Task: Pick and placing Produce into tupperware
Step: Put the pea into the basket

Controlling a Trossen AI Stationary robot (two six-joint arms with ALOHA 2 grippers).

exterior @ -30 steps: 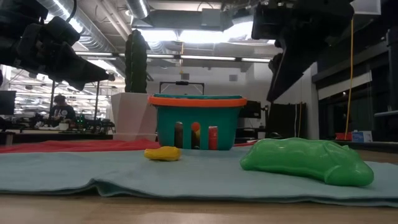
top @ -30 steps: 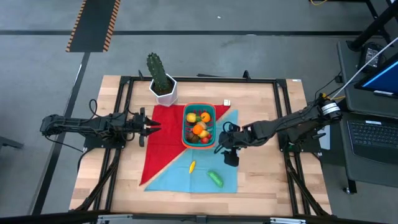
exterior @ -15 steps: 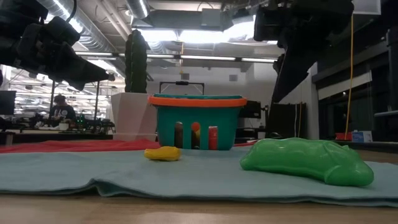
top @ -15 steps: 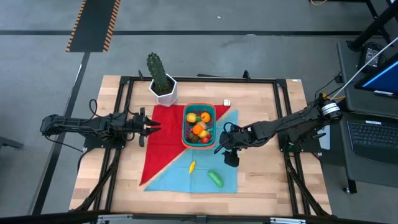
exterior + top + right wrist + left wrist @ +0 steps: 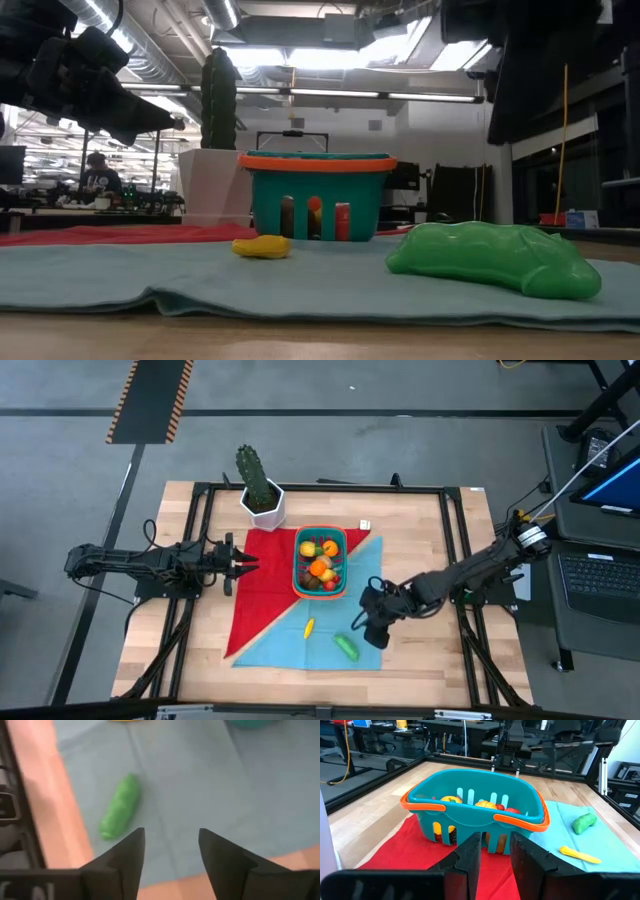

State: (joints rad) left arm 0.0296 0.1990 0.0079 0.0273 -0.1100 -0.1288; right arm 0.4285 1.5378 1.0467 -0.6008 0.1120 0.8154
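Light-blue cloth (image 5: 325, 640) over wooden table (image 5: 440, 660), open right hand (image 5: 366, 628) above

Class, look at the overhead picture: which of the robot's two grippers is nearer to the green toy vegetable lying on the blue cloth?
The right. The right gripper hovers just beside the green toy vegetable, fingers open. The left gripper waits far off, beyond the teal basket, at the red cloth's edge.

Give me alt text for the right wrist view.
The right tool, fingers open, hovers over a light blue cloth, with a green pea-pod-shaped plastic toy lying ahead of it near the cloth's edge, beside bare wooden tabletop.
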